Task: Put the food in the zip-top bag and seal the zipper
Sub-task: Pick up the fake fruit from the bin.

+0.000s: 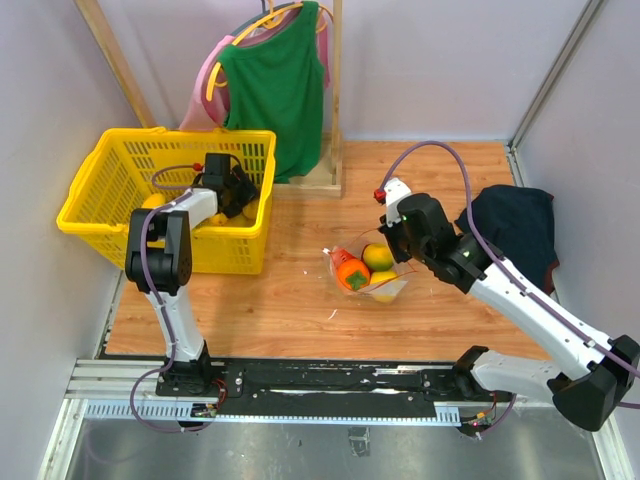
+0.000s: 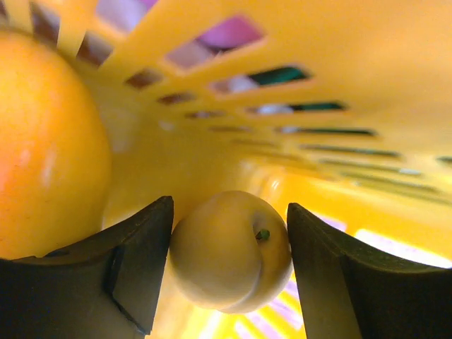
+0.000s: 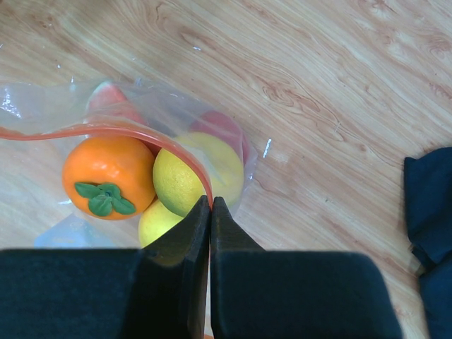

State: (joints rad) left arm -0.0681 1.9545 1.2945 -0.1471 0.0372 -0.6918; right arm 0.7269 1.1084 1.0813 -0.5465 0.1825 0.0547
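Note:
The clear zip-top bag (image 1: 366,272) lies on the wooden table and holds an orange persimmon-like fruit (image 3: 106,173), a yellow lemon (image 3: 176,180), another yellow piece and a red piece (image 3: 220,127). Its red-orange zipper (image 3: 106,131) curves along the open mouth. My right gripper (image 3: 210,201) is shut on the zipper strip at the bag's right end; it also shows in the top view (image 1: 388,248). My left gripper (image 2: 229,240) is inside the yellow basket (image 1: 165,133), its fingers part open on both sides of a pale yellow round fruit (image 2: 226,258).
A large orange fruit (image 2: 49,155) sits in the basket next to the left gripper, with the basket wall (image 2: 353,63) close behind. A dark navy cloth heap (image 1: 515,225) lies at the right. A wooden rack with a green shirt (image 1: 275,85) stands at the back.

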